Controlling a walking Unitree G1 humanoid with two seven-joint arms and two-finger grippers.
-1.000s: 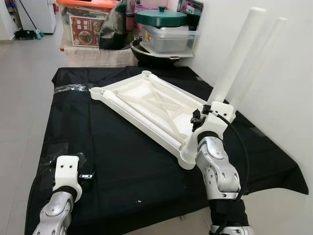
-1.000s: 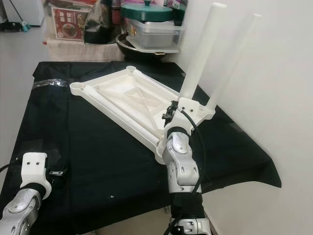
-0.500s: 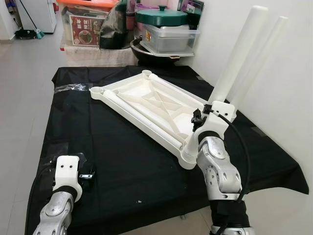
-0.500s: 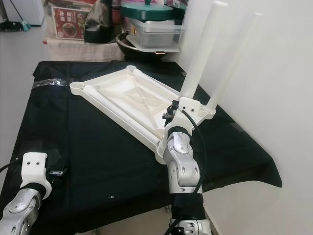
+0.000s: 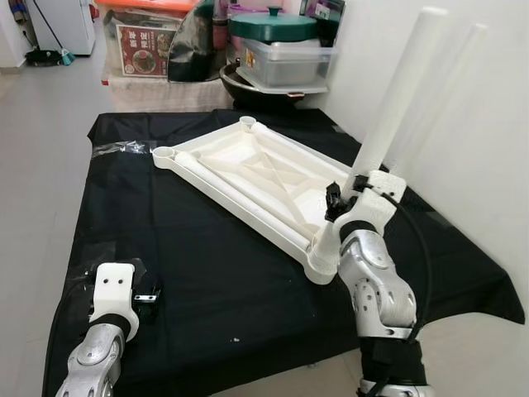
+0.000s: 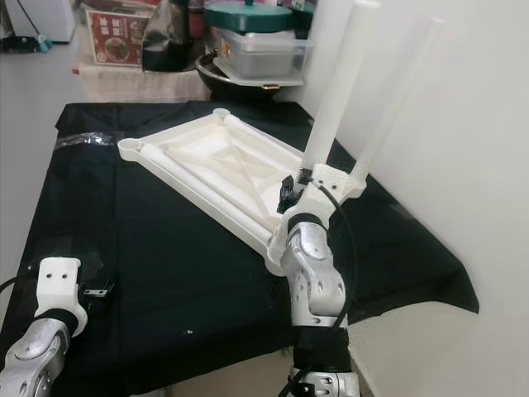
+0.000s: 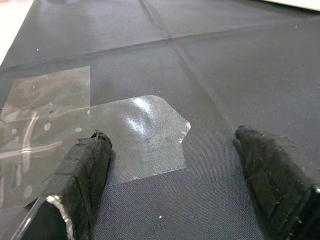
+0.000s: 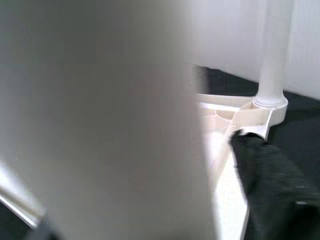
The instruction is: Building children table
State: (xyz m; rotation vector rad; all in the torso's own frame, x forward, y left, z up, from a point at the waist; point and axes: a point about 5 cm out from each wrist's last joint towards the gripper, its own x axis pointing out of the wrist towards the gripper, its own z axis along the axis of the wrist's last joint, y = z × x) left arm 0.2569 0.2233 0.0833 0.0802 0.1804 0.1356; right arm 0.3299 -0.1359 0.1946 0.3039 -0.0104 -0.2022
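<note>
My right gripper (image 5: 354,184) is open around a white table leg (image 5: 397,91), which stands upright at the near corner of the upside-down tabletop (image 5: 256,178) on the black cloth (image 5: 190,248). I'd keep it plumb and press straight down into the socket. My left gripper (image 7: 175,175) rests open and empty on the cloth.

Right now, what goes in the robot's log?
right gripper: open around white leg standing upright at tabletop corner | left gripper: open above black cloth

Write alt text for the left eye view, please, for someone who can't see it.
The robot's right gripper is open around a white leg standing upright at a corner of an upturned white tabletop on a black cloth. Its left arm rests low.
</note>
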